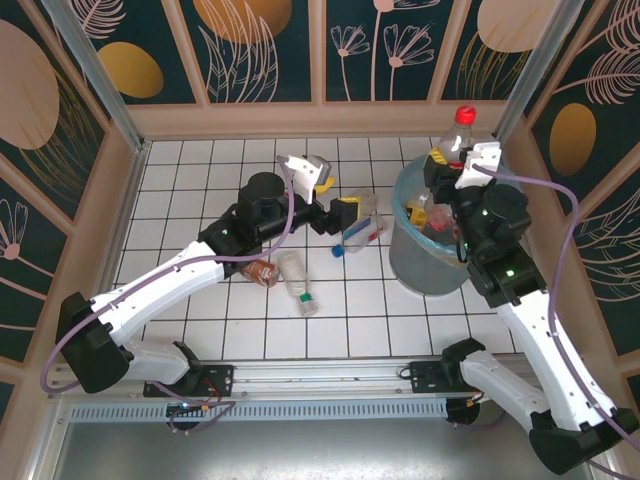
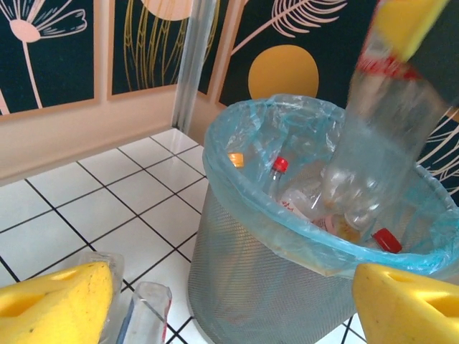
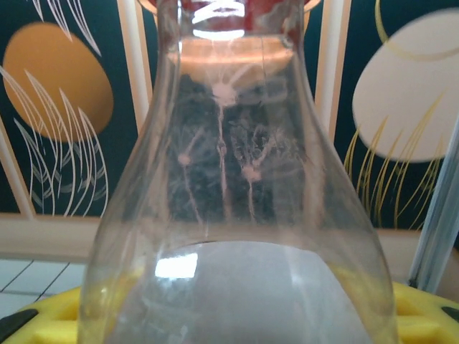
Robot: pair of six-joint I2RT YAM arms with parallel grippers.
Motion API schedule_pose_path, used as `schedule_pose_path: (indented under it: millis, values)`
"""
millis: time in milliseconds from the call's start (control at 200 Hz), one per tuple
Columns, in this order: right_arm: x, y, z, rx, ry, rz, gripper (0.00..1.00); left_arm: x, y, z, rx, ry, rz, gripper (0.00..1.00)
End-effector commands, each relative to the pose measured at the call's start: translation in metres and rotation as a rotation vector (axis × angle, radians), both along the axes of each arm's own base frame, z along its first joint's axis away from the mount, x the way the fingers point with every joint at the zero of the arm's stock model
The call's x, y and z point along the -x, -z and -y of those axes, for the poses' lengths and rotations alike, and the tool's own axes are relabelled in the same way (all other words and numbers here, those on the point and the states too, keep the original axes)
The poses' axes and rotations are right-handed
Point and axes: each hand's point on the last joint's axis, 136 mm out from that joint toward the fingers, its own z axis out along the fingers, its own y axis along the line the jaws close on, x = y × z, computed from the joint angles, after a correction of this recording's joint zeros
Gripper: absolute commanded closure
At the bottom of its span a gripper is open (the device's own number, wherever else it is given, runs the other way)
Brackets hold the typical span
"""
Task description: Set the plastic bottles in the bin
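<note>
Clear and red-capped, the plastic bottle [image 1: 462, 135] clamped in the right gripper [image 1: 455, 162] hangs over the round, blue-lined grey bin [image 1: 415, 262], seemingly awaiting release; the left gripper [image 1: 350, 213] gapes beside a clear red-labelled bottle [image 1: 362, 230].

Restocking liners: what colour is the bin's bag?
Translucent light blue; the bag shows best in the left wrist view.

My right end effector [image 1: 455, 162] holds a clear red-capped bottle [image 1: 463, 133] upright over the grey, blue-lined bin [image 1: 420, 268], part-filled with bottles [image 2: 278, 172], near the counter's right edge. Left of it are a blue-capped bottle [image 1: 360, 228], a clear bottle [image 1: 297, 280] and a brown bottle [image 1: 262, 272].
</note>
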Motion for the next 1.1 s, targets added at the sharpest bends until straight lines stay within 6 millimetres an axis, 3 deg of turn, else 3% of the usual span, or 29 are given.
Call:
schedule_pose_path:
  millis: [0, 230, 435, 560, 791, 881, 966, 1096]
  values:
    - [-0.002, 0.013, -0.006, -0.101, -0.080, -0.006, 0.50, -0.001, -0.020, -0.006, 0.032, -0.028, 0.067, 0.13]
    - [-0.006, 0.053, -0.007, -0.155, -0.161, -0.085, 0.45, -0.002, -0.013, -0.013, 0.005, -0.059, 0.065, 0.12]
    - [0.005, 0.054, -0.011, -0.170, -0.207, -0.088, 0.28, -0.004, -0.006, -0.015, -0.015, -0.072, 0.063, 0.10]
    - [0.008, 0.054, -0.011, -0.162, -0.214, -0.102, 0.30, -0.005, -0.005, -0.015, -0.025, -0.076, 0.072, 0.10]
    - [0.009, 0.074, -0.009, -0.149, -0.197, -0.186, 0.34, -0.006, -0.003, -0.016, -0.032, -0.080, 0.075, 0.09]
    - [0.009, 0.074, -0.009, -0.149, -0.198, -0.186, 0.35, -0.006, -0.001, -0.016, -0.040, -0.082, 0.076, 0.09]
    - [0.005, 0.059, -0.008, -0.169, -0.187, -0.163, 0.37, -0.007, 0.000, -0.016, -0.045, -0.086, 0.076, 0.08]
    - [-0.021, 0.038, 0.009, -0.274, -0.053, -0.209, 0.46, -0.008, 0.001, -0.016, -0.041, -0.089, 0.070, 0.08]
